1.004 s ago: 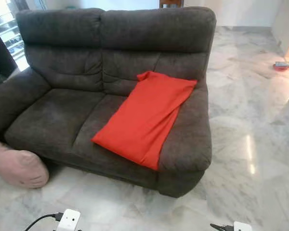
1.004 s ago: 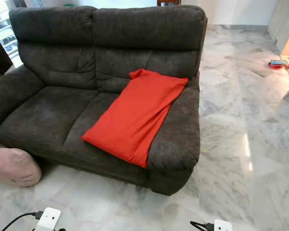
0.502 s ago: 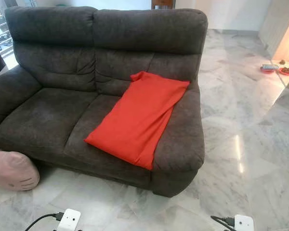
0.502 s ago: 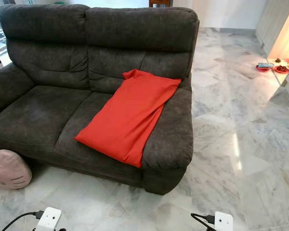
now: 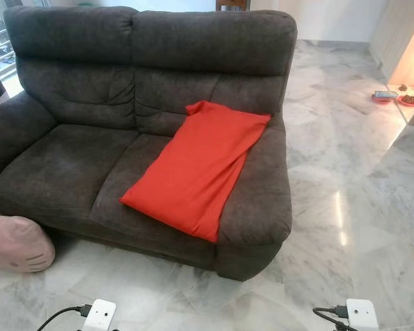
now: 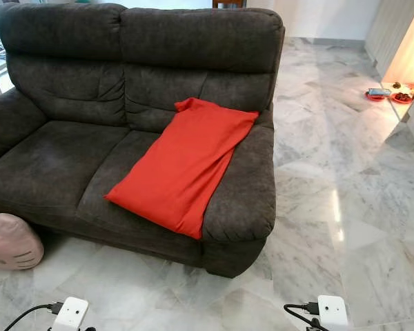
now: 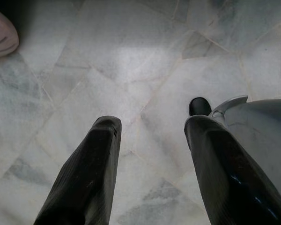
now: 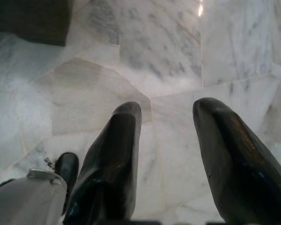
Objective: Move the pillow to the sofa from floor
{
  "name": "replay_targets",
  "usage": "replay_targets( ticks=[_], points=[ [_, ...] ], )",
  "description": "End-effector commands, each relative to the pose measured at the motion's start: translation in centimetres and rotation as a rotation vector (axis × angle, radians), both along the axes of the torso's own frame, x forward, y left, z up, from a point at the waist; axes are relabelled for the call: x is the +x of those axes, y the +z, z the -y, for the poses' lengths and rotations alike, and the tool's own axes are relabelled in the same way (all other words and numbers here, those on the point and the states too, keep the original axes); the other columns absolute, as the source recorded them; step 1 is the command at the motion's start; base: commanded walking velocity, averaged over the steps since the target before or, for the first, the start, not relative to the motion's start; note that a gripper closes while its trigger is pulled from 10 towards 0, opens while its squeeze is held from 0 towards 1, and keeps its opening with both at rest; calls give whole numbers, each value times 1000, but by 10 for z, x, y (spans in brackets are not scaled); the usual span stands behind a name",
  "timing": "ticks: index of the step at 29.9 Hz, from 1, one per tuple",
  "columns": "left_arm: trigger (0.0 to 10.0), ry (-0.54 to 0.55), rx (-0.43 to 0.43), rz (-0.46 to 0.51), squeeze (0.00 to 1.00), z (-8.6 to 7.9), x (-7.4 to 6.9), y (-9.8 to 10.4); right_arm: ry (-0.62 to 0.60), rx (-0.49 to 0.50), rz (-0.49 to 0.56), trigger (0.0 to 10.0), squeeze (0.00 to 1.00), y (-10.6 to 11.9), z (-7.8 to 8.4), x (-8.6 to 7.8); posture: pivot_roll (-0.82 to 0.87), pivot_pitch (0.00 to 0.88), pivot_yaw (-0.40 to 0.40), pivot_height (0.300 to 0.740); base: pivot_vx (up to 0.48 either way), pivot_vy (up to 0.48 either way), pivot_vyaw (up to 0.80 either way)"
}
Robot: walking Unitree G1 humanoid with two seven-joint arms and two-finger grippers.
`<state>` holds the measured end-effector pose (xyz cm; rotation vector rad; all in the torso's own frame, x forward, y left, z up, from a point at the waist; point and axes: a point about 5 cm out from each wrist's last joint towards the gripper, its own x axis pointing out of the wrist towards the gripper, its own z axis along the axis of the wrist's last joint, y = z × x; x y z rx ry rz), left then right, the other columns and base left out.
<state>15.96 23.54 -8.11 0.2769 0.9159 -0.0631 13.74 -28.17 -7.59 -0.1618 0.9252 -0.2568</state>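
**Op:** Fingers on my left gripper are spread apart with nothing between them, just marble floor below. Same on the right gripper: fingers parted, holding nothing.

**Sup:** Where's the pillow?

**Op:** I see a red pillow lying on the sofa, on the right-hand seat, its right edge riding up on the right armrest.

**Sup:** Which way does it run?

**Op:** Its long axis goes diagonally. The far end points up toward the backrest and to my right, touching the back cushion; the near end points toward the front edge of the seat and to my left. It lies flat, slightly draped.

**Sup:** Anything on the floor?

**Op:** A pink cushion sits on the floor at the sofa's front left corner, touching its base. My left wrist view catches its edge. Two white boxes with black cables, one at my left arm and one at my right, show at the bottom. Far right, small dishes sit on the floor, well apart from the sofa.
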Motion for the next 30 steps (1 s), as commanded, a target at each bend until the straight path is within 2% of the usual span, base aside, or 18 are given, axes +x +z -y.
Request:
replay_targets(
  ticks=[1,5,8,11,13,16,19,24,30],
  points=[
    [10000,-2,-2,0,0,0,1,0,48,-17,19,10000,0,2,3,-1,105,70,-3,740,0,0,0],
    [10000,-1,-3,0,0,0,0,0,74,-43,46,10000,0,6,10,-4,99,76,2,740,0,0,0],
    [10000,22,-22,4,0,2,3,0,62,-135,32,10000,0,17,36,-9,88,78,6,740,0,0,0],
    [10000,17,-22,7,0,3,4,1,50,-152,29,10000,0,20,45,-11,86,77,5,740,0,0,0],
    [10000,12,-24,11,0,4,5,1,9,-227,13,10000,0,35,73,-14,86,76,2,740,0,0,0],
    [10000,1,-24,12,0,4,5,1,-17,-262,48,10000,0,48,90,-10,80,76,4,740,0,0,0],
    [10000,-4,-23,9,0,3,4,1,-19,-280,86,10000,0,59,99,-3,77,77,4,740,0,0,0],
    [10000,-4,-21,5,0,2,4,1,-14,-274,74,10000,0,57,97,-3,76,77,0,740,0,0,0],
    [10000,-3,-18,4,0,2,4,1,-3,-120,-33,10000,0,20,54,-18,88,78,-1,740,0,0,0]
  ],
)
